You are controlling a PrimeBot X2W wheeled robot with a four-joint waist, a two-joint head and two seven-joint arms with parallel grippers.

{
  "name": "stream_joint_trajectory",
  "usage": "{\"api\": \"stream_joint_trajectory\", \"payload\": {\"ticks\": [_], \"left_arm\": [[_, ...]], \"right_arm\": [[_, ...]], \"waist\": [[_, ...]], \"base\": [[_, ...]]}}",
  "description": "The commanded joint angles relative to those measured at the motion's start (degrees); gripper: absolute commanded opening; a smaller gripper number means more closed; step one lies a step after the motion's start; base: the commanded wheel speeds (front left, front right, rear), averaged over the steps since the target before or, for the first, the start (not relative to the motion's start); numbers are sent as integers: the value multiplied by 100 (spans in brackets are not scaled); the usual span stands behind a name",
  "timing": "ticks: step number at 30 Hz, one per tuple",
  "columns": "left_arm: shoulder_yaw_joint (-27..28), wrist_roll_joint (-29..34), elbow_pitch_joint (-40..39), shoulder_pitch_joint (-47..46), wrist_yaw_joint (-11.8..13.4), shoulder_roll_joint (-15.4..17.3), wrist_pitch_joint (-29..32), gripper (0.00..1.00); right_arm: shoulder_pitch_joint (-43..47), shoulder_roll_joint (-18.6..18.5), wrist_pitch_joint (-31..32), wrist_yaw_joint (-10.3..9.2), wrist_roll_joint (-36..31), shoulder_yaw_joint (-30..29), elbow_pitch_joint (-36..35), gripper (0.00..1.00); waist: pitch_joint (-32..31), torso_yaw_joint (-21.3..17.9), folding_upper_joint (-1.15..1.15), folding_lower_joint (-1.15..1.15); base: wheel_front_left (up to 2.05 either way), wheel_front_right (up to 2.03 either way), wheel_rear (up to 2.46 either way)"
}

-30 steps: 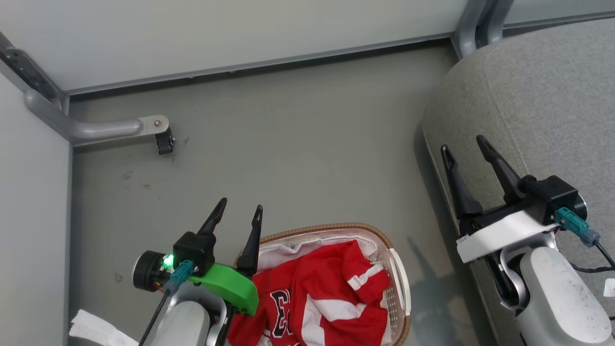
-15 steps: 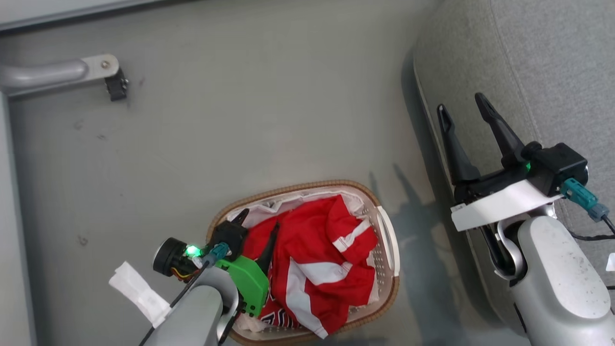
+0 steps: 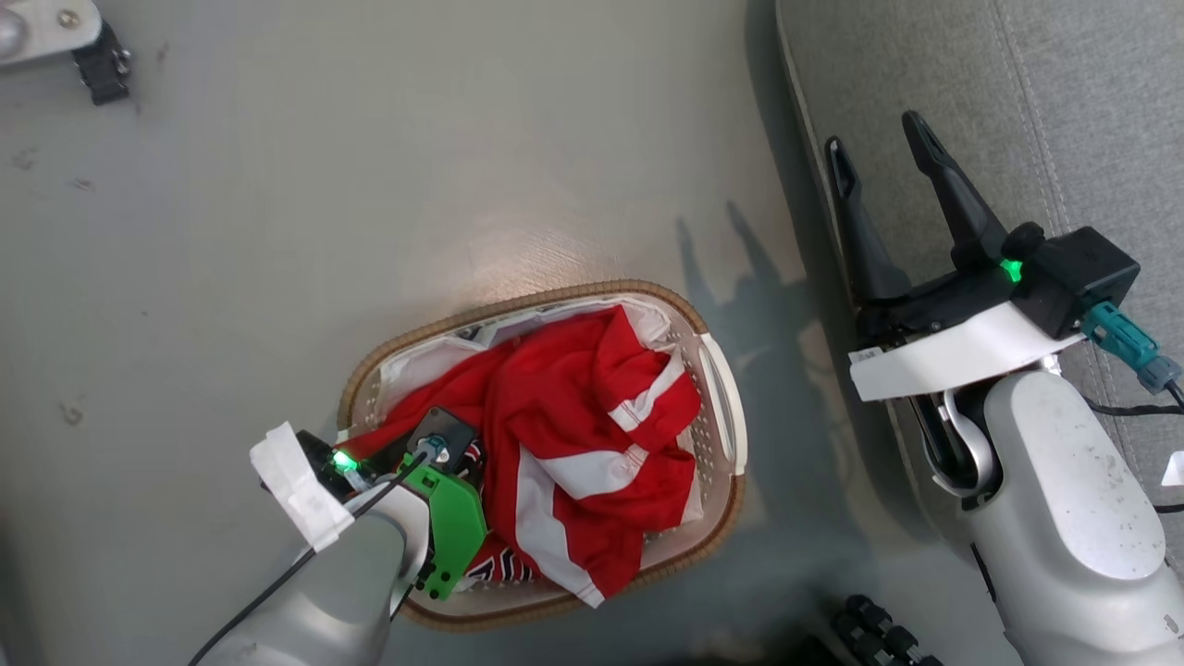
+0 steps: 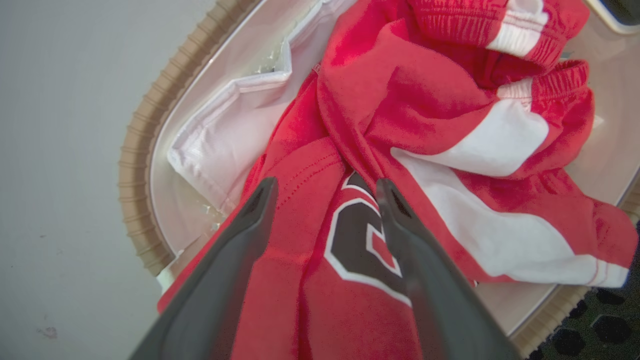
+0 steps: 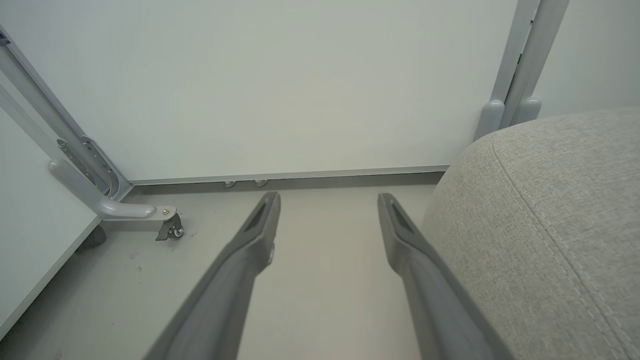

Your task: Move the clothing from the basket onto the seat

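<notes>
Plainly, in the head view the left hand (image 3: 458,451) hangs over the near-left end of the basket (image 3: 555,292) and points down into the clothing (image 3: 573,435) heaped inside. The right hand (image 3: 877,139) is well apart from it, at the edge of the seat (image 3: 1017,83), which lies to the robot's right of the basket across a strip of floor (image 3: 370,185). So the left arm is much the nearer to the load and the right the nearer to the goal. In the left wrist view, that hand's fingers (image 4: 240,240) are spread wide and grip nothing. They straddle the jersey (image 4: 300,280), its black numeral between the tips, and the striped garment (image 4: 450,150) lies over it toward that view's right. Whether the tips touch cloth I cannot tell. In the right wrist view, the right hand is spread and empty above the floor, with the seat just beside one finger.
</notes>
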Motion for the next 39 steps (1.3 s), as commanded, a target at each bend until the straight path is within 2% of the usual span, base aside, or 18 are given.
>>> {"api": "stream_joint_trajectory", "payload": {"ticks": [1, 17, 31, 32, 33, 34, 35, 37, 39], "left_arm": [[-65, -7, 76, -166, -15, 22, 94, 100], [-939, 544, 407, -741, 27, 175, 1361, 100], [-1386, 824, 431, -1011, 131, 349, 1622, 100], [-1402, 835, 432, -1014, 144, 362, 1635, 92], [-1409, 828, 433, -1018, 148, 377, 1653, 72], [-1410, 811, 433, -1018, 142, 387, 1693, 43], [-1414, 793, 434, -1020, 140, 399, 1709, 22], [-1429, 769, 437, -1022, 133, 417, 1744, 0], [-1440, 742, 435, -1013, 118, 430, 1706, 0]], "right_arm": [[-90, 25, -28, -2, 21, 9, -48, 100], [-374, 223, -27, -2, 50, 114, -202, 100], [-469, 378, -27, -2, 98, 215, -179, 100], [-475, 383, -28, -2, 103, 223, -175, 100], [-480, 389, -28, -2, 103, 231, -170, 100], [-481, 391, -28, -2, 104, 235, -168, 100], [-481, 393, -28, -2, 106, 239, -165, 100], [-479, 403, -27, -2, 106, 246, -161, 100], [-473, 407, -27, -2, 98, 250, -156, 100]], "waist": [[289, -149, 0, -1], [877, -398, 0, -1], [1145, -587, 0, -1], [1151, -595, 0, -1], [1157, -605, 0, -1], [1159, -610, 0, -1], [1161, -616, 0, -1], [1160, -620, 0, -1], [1150, -618, 0, -1]], "base": [[0, 0, 0], [0, 0, 0], [0, 0, 0], [0, 0, 0], [0, 0, 0], [0, 0, 0], [0, 0, 0], [0, 0, 0], [0, 0, 0]]}}
